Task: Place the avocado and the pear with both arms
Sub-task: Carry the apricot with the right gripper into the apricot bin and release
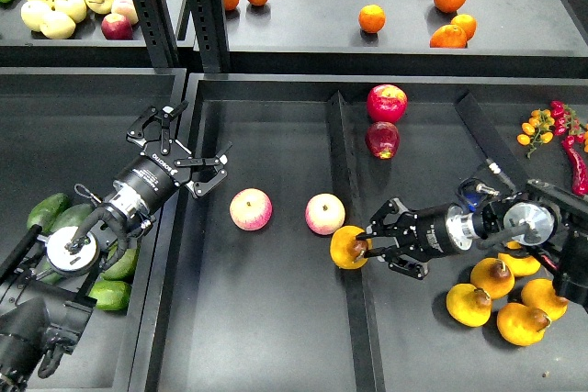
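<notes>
the right gripper [367, 247] has its fingers pinching the pear [348, 247], straddling the divider [342, 181] for transfer. the left gripper [204, 170] hovers with fingers spread, holding nothing; green avocados are visible in the left bin.

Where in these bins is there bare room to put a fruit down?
The middle bin is bare in front of the two blushed apples, and behind them too. Bare floor also lies in front of my right gripper, which holds the pear. It is crowded among the yellow fruits at right and the green avocados at left.
</notes>
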